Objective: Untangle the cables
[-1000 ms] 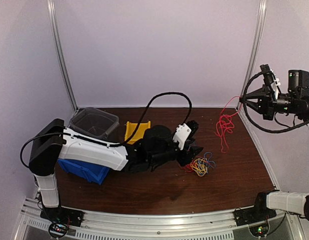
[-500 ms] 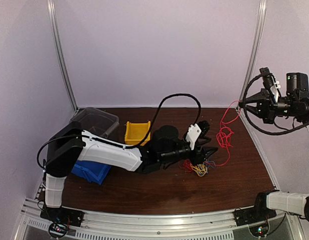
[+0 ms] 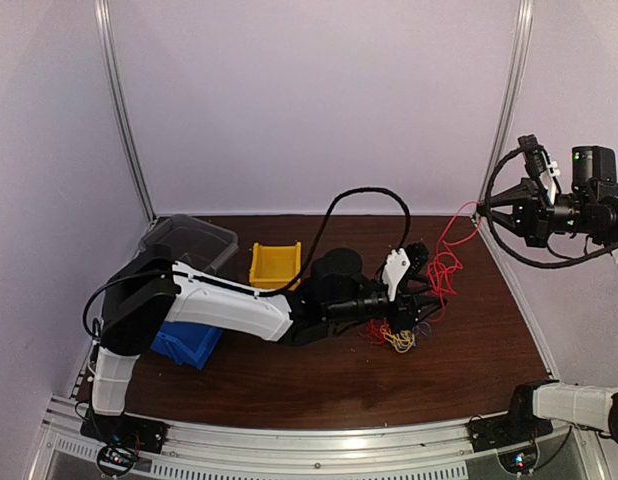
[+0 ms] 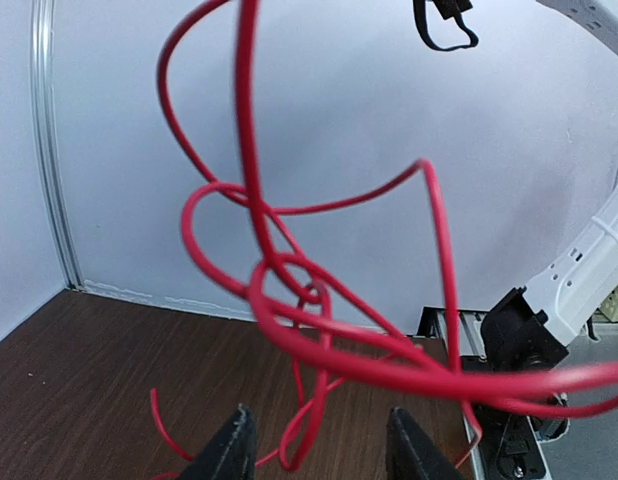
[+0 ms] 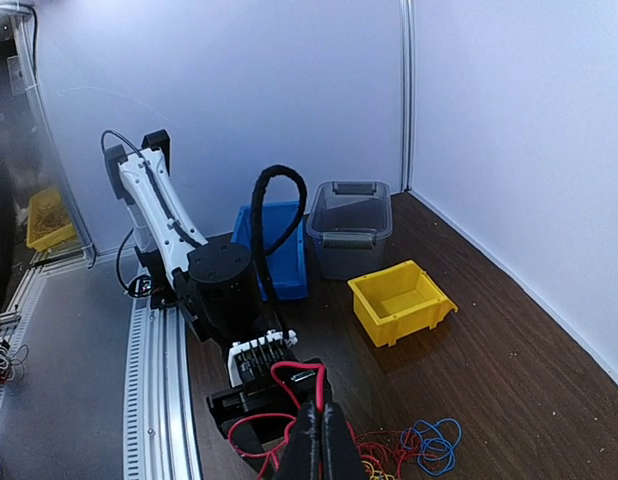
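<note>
My right gripper [image 3: 483, 207] is raised at the far right and shut on a red cable [image 3: 447, 265], which hangs in loops down to the table. In the right wrist view the shut fingers [image 5: 324, 440] pinch that red cable [image 5: 299, 375]. My left gripper [image 3: 419, 297] reaches across to the hanging loops and is open. In the left wrist view the red cable [image 4: 289, 290] loops right in front, with a strand dropping between the open fingertips [image 4: 234, 445]. A tangle of yellow, blue and red cables [image 3: 399, 335] lies on the table beside the left gripper.
A yellow bin [image 3: 276, 264], a clear lidded container [image 3: 189, 243] and a blue bin [image 3: 184, 343] stand at the left of the brown table [image 3: 319, 380]. The left arm's thick black cable [image 3: 364, 205] arches above. The wall is behind.
My left arm has stretched to the right, bringing its open gripper to the hanging red cable. My right gripper has kept its hold on the red cable, almost still.
</note>
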Motion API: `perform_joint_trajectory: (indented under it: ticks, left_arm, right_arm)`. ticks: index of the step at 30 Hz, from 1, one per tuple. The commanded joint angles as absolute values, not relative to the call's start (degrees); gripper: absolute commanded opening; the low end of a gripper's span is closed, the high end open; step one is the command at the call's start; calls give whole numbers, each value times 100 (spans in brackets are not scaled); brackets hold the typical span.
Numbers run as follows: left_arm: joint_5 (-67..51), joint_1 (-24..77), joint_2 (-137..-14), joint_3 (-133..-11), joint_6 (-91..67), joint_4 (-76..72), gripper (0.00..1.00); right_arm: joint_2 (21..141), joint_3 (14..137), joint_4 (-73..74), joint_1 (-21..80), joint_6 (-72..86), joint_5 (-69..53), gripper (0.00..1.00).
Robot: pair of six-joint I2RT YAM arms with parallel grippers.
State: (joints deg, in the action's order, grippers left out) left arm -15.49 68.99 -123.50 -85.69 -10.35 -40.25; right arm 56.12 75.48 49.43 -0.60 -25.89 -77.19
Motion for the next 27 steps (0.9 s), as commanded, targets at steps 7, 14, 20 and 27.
perform_joint_trajectory:
  ticks: [7,14,20,27]
  left_arm:
    - [-670,6877,-12558,-8711,-1155,-4205,50]
    - [-849,6891,-11867,-7735,-1883,-4176,47]
    - [-397,6884,-11392,-7041,-2341,-4108,49]
    - [-690,6658,-11792,-7482,-3513,-4072,56]
  right_arm:
    - [5432,7624,4663,0,-2161,-7976,0]
    - [5456,7433,4517,0,-2132,-7974,0]
    - [5434,7267,4422,0,-2128,-7763,0]
    - [5319,7260,4434,0,-2099,-7722,0]
